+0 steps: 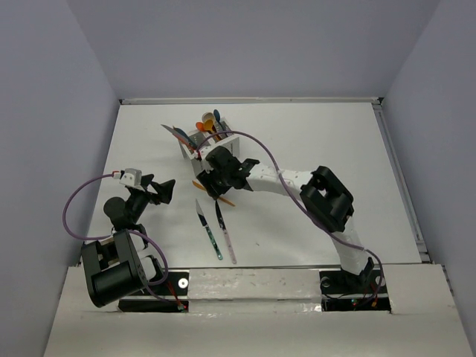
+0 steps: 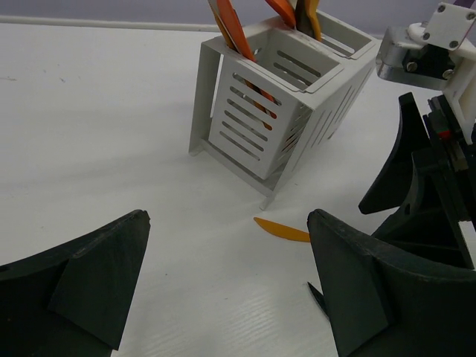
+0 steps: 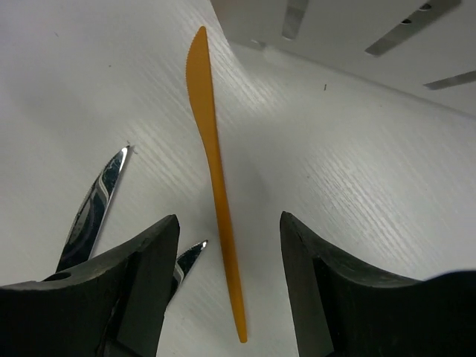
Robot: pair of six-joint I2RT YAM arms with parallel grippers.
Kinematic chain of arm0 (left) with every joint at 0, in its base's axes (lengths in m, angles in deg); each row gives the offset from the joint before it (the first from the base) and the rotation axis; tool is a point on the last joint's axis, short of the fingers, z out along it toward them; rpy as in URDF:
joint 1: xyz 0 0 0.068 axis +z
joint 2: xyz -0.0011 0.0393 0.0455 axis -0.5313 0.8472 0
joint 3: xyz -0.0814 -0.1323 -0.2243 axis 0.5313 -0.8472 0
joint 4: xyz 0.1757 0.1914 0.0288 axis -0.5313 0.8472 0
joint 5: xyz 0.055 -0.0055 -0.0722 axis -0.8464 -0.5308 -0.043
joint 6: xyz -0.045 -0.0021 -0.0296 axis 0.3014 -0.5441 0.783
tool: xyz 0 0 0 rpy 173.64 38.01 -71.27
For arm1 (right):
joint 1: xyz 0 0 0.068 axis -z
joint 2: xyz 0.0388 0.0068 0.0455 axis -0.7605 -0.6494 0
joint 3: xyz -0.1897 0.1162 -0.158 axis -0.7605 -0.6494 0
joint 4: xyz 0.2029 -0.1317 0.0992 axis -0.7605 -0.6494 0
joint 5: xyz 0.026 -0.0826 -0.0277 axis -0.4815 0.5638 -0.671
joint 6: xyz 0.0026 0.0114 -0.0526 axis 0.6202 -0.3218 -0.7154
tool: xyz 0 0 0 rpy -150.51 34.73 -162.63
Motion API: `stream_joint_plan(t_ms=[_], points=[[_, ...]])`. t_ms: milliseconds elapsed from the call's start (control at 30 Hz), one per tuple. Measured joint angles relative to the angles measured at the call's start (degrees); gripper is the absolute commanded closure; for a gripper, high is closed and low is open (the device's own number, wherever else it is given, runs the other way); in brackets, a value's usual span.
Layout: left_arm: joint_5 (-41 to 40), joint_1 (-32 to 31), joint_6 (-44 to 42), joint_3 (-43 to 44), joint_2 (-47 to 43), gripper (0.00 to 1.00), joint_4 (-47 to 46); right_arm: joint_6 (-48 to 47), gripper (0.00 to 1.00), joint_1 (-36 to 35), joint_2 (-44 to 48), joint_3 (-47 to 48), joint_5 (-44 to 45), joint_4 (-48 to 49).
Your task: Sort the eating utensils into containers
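Note:
The white perforated caddy [image 1: 232, 140] stands at the back of the table with several orange, blue and brown utensils [image 1: 210, 123] upright in it. It also shows in the left wrist view [image 2: 253, 126]. My right gripper [image 1: 214, 186] is open, low over an orange knife [image 3: 216, 171] that lies flat on the table between its fingers [image 3: 149, 260]. The knife's tip shows in the left wrist view [image 2: 282, 230]. Two dark-bladed knives [image 1: 208, 227] [image 1: 227, 238] lie in front. My left gripper [image 1: 165, 191] is open and empty, left of them.
One dark blade lies just left of my right gripper's left finger, the other's tip just right of it. The caddy's wall [image 3: 357, 30] stands close behind the orange knife's tip. My right arm's wrist [image 2: 431, 163] is at the right of the left wrist view.

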Motion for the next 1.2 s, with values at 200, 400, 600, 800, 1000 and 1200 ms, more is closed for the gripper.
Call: stream_joint_plan(t_ms=[200,400,600,800,1000,1200], points=[[-0.13,-0.09,-0.17,0.00,0.00,0.01,0.00,0.15,0.41,-0.42,-3.67,5.53,1.09,-3.67],[-0.17,-0.11,-0.22,0.00,0.00,0.01,0.00,-0.07,0.49,-0.81,-8.09,10.12,2.14,-6.93],[-0.24,-0.13,-0.44,0.00,0.00,0.01,0.00,-0.35,0.65,-1.66,-9.57,12.83,3.96,-9.49],[-0.42,-0.39,-0.63,0.00,0.00,0.01,0.00,-0.63,0.97,-2.80,-9.51,12.68,5.51,-10.21],[-0.48,-0.39,-0.83,0.00,0.00,0.01,0.00,-0.09,1.00,-3.80,-7.80,9.22,9.25,-8.13],[-0.66,-0.44,-1.07,0.00,-0.02,0.01,0.00,1.77,1.00,-4.20,-4.92,4.07,13.46,-5.16]])
